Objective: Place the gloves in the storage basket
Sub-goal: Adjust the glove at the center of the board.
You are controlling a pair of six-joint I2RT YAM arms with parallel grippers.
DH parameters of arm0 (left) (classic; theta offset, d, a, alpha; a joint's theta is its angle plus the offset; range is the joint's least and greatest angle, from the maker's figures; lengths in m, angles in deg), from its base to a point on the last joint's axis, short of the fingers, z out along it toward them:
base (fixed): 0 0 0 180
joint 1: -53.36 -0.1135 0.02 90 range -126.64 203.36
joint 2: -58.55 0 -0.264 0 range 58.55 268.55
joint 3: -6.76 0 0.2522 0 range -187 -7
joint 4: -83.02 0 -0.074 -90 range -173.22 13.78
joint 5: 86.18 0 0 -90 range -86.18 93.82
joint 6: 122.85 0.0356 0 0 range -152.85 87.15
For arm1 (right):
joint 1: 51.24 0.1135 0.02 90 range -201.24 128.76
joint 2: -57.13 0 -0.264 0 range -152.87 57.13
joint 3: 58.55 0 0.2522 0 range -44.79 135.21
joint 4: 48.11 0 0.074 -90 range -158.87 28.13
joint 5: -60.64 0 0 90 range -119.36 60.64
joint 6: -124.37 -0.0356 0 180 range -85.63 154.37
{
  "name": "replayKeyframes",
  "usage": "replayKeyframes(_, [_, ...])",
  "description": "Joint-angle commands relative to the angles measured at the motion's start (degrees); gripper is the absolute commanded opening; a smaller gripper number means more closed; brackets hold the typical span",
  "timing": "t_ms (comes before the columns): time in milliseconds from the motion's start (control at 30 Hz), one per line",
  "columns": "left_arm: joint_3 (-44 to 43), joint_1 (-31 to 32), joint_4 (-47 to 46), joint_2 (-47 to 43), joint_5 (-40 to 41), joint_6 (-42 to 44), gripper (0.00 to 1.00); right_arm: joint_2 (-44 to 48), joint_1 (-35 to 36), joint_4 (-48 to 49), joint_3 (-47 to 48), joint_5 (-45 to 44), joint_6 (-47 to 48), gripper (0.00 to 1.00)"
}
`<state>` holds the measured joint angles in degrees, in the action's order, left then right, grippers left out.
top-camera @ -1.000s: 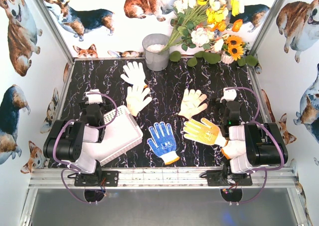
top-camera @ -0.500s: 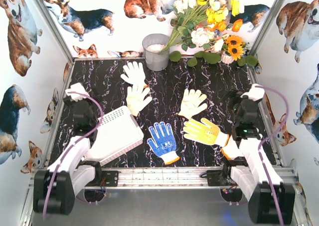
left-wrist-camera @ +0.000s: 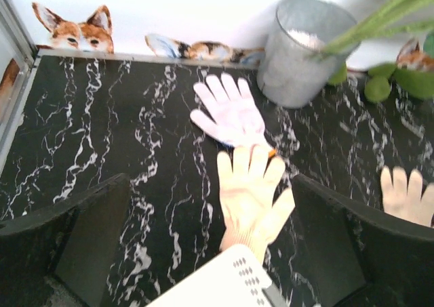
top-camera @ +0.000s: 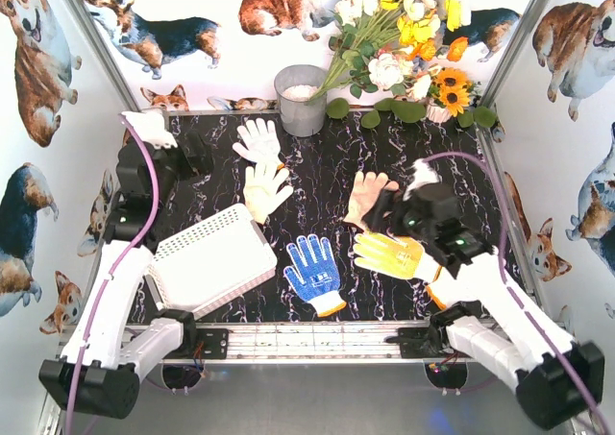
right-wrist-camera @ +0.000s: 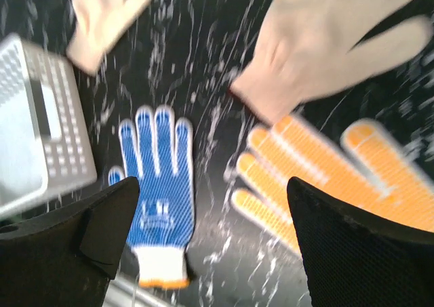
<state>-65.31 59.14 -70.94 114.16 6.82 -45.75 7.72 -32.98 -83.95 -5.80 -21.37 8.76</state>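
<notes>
Six gloves lie flat on the black marbled table: a white glove (top-camera: 258,139) at the back, a cream glove (top-camera: 264,190) just in front of it, another cream glove (top-camera: 365,190), a blue dotted glove (top-camera: 312,270), a yellow glove (top-camera: 389,253) and another white glove partly under my right arm. The white storage basket (top-camera: 211,260) sits at the front left. My left gripper (top-camera: 192,155) hovers open at the far left, looking at the white glove (left-wrist-camera: 227,110), the cream glove (left-wrist-camera: 251,192) and a basket corner (left-wrist-camera: 224,283). My right gripper (top-camera: 377,214) is open above the cream glove just behind the yellow glove (right-wrist-camera: 325,185).
A grey metal bucket (top-camera: 301,99) stands at the back centre with a flower bunch (top-camera: 404,41) to its right. Printed walls close in the table on the left, right and back. A metal rail (top-camera: 307,339) runs along the near edge.
Both arms have unfolded from their rest near the front rail. The left one reached up to the far left; the right one swung left over the cream and yellow gloves. Gloves stayed put.
</notes>
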Motion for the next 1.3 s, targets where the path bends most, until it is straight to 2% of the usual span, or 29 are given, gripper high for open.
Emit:
replayKeyframes(0, [1.3,1.0,7.7,-3.1,-1.9,6.0,1.0,-3.6,8.9,-8.1,1.7,-1.9,-5.8,0.92])
replayKeyframes(100, [6.5,0.9,5.0,-5.0,1.1,5.3,1.0,-5.5,14.2,-9.7,1.4,-5.0,-8.7,0.92])
replayKeyframes(200, [6.4,0.9,7.3,-4.4,2.8,4.0,1.0,-7.1,18.5,-8.1,-0.4,-6.3,-12.6,0.91])
replayKeyframes(400, [6.7,0.9,7.8,-3.0,2.7,2.3,1.0,-12.5,25.7,-5.7,-1.2,-7.2,-17.1,0.73])
replayKeyframes(533, [8.1,0.9,6.7,-3.1,3.3,1.8,1.0,-16.1,26.1,-2.9,-1.1,-6.1,-17.8,0.65])
replayKeyframes(700, [7.3,0.9,7.5,-1.5,1.7,1.7,1.0,-20.6,26.1,2.6,-1.5,-5.3,-18.4,0.65])
replayKeyframes(733, [7.3,0.9,7.6,-1.3,1.5,1.6,1.0,-21.3,26.1,3.1,-1.4,-5.6,-18.6,0.62])
replayKeyframes(967, [7.8,0.9,7.5,-2.3,2.5,1.7,1.0,-25.8,26.1,8.8,-0.4,-5.3,-18.5,0.57])
replayKeyframes(1267, [8.2,1.0,7.0,-1.7,2.5,2.1,1.0,-37.2,26.0,2.3,11.0,-11.8,-14.8,0.46])
